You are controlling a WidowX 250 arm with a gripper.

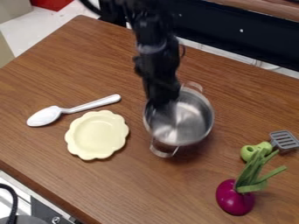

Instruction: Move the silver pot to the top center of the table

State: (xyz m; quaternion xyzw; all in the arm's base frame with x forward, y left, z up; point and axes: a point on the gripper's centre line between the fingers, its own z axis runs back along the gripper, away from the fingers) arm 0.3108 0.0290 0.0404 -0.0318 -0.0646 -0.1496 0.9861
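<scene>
Wood-grain bench (70, 65) runs from the left edge of the view across to the right. At far left, a black cable (13, 203) curves beside the bench's near edge, and a red item (52, 3) lies beyond its far corner. White spoon (70, 110) on the bench: bowl end toward lower left, handle slanting to upper right. Pale yellow scalloped plate (97, 134) just beside it, on the near side, apart from the spoon.

Black arm (153, 41) enters from the top edge; claw (162, 101) hangs down at the upper left part of the silver pot's rim. How far open the claw is: cannot tell, being dark and blurred against the pot. Whether it has hold of the rim: cannot tell either.

Silver pot (186, 120): around mid-bench, right of the plate, opening up, with the shiny interior visible. One loop handle points away to upper right, the other toward lower left. Whether its base touches the bench: cannot tell.

Right of the pot, near side: purple onion (234, 197), green stalks slanting to upper right. Stalks overlap the green handle (254, 152) of a slotted spatula, grey head (284, 140) at the right edge
</scene>
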